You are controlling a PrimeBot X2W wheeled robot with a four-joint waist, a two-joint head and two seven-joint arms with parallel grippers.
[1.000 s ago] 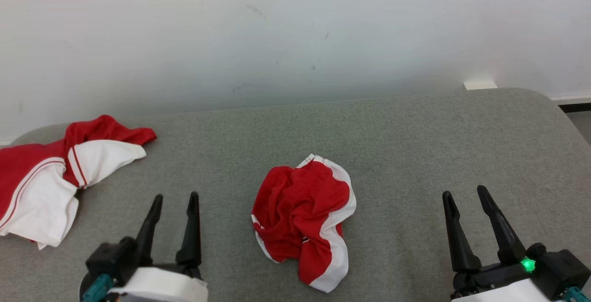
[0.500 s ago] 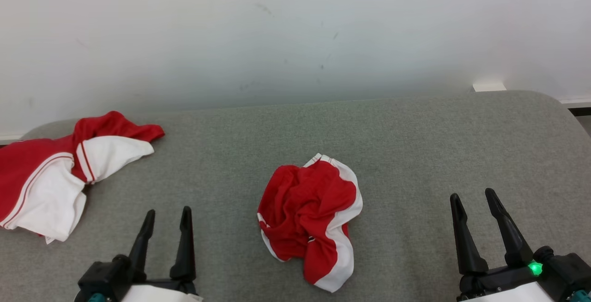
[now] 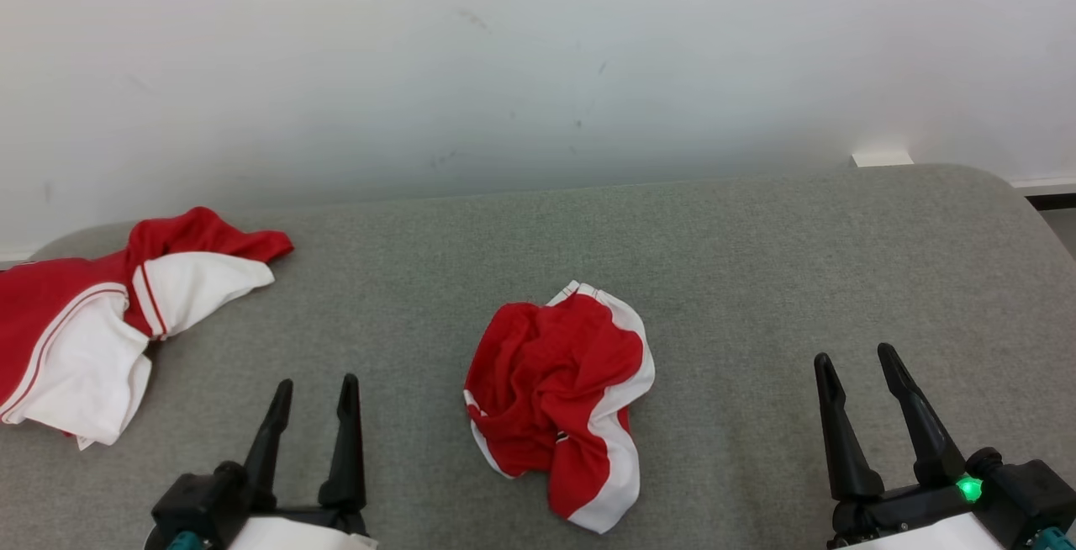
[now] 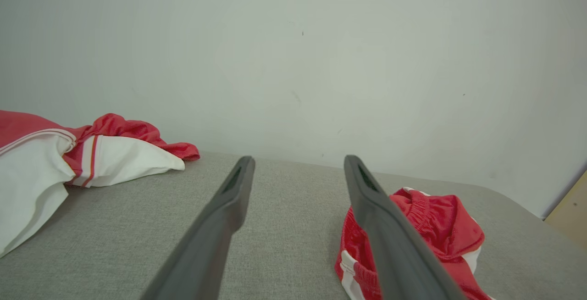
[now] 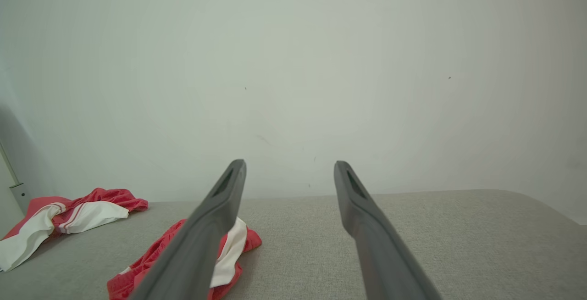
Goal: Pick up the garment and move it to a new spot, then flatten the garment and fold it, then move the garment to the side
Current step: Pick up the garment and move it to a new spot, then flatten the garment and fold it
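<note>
A crumpled red-and-white garment [image 3: 559,403] lies mid-way along the grey cushion [image 3: 756,281], between the left gripper [image 3: 315,383] and right gripper [image 3: 853,354], both spread and empty. A second garment [image 3: 92,323] sprawls at the left edge.

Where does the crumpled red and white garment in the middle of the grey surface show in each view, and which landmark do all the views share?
Head view: the crumpled garment lies at lower centre.
Left wrist view: the crumpled garment lies at the lower right.
Right wrist view: the crumpled garment lies at the lower left.
Shared landmark: the larger garment, red and white, lies to its left in every view.
</note>
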